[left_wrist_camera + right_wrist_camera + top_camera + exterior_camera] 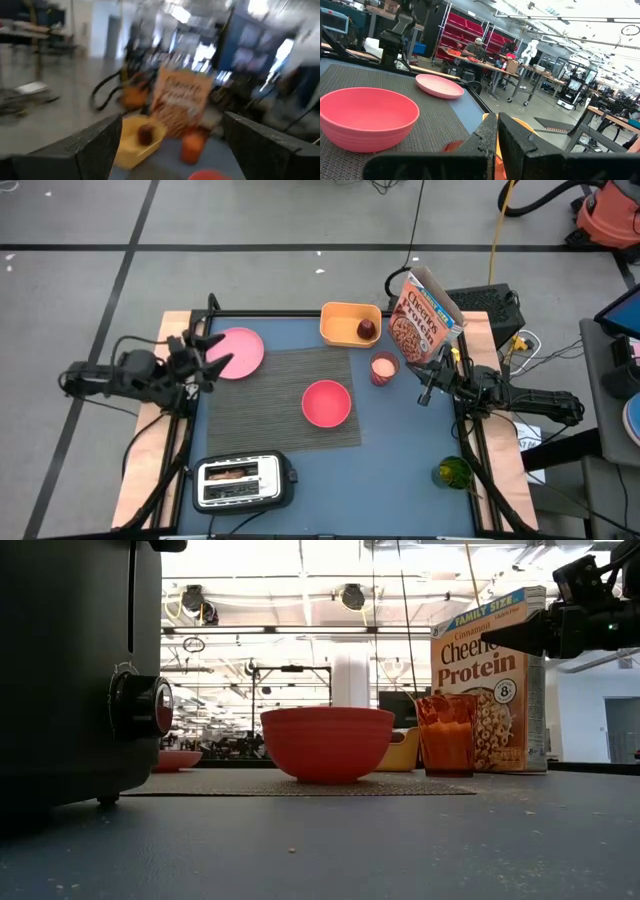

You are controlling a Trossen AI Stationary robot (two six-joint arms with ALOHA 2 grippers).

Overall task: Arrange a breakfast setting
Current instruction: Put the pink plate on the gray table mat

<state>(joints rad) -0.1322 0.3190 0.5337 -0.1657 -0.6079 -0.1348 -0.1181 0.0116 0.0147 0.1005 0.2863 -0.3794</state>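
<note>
A grey woven placemat [300, 375] lies mid-table with a pink bowl [326, 402] standing on it. The flat pink plate [240, 352] rests on the table at the mat's far left corner. A small dark red fruit [367, 329] sits in a yellow tray [345, 320]. A brown toast slice [236, 474] sticks in the toaster's slot. My left gripper [212, 352] hangs open at the table's left edge, above the plate's left rim, with nothing between its fingers. My right gripper [497, 131] is shut and empty at the right edge, beside the cereal box.
A black-and-silver toaster [243, 481] stands at the near left. A cereal box [425, 315] stands at the far right with an orange cup [383, 368] next to it. A green object [453, 473] lies at the near right edge. People sit in the room beyond.
</note>
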